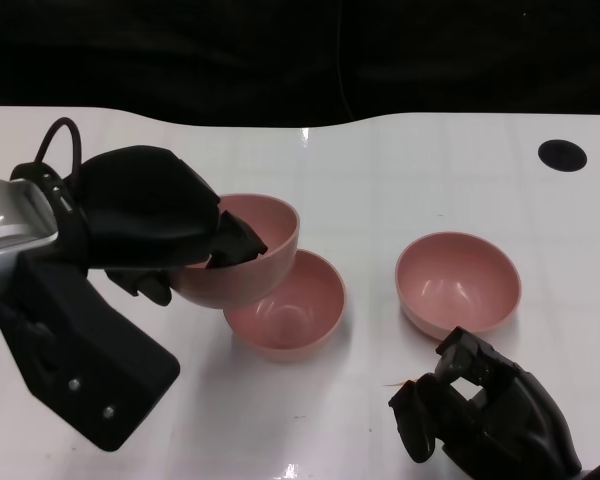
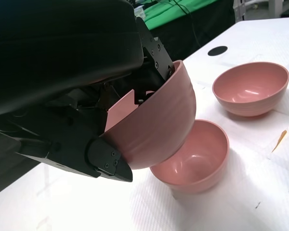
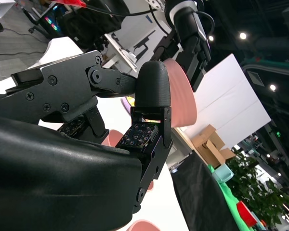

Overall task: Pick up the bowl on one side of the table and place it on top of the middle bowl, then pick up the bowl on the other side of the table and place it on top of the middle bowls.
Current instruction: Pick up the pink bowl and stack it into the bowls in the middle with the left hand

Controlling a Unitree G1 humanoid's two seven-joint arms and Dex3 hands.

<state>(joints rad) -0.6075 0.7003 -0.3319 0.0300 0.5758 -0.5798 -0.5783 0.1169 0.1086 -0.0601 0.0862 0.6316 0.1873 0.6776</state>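
The white glossy surface [image 1: 380, 180] spreads wide under everything, its far edge meeting a black backdrop, and the middle bowl [image 1: 290, 305] serves as the landmark on it. That middle bowl is pink, smooth and round-sided, standing upright on the surface with its inside showing bright highlights. The left robot hand [image 1: 150, 225], to the left of the middle bowl, grips a held bowl [image 1: 250, 255] of the same pink: fingers [image 1: 235, 243] reach over its rim into the inside while the rest of the hand wraps the outer wall. The held bowl is lifted off the surface and tilted, its opening turned up and toward the hand, and its underside sits over the left rim of the middle bowl; in the left wrist view [image 2: 159, 120] its lower wall looks to be touching or just above that rim, and which of the two cannot be told. Faint ridges ring its outer wall. To the right of the middle bowl, well apart from it, a side bowl [image 1: 458, 283] of the same pink stands upright on the surface. The right robot hand [image 1: 480, 415] lies near the side bowl's near edge, to the right of the middle bowl, fingers curled inward and holding nothing. A small black disc [image 1: 562, 154] marks the surface far to the right of the middle bowl.
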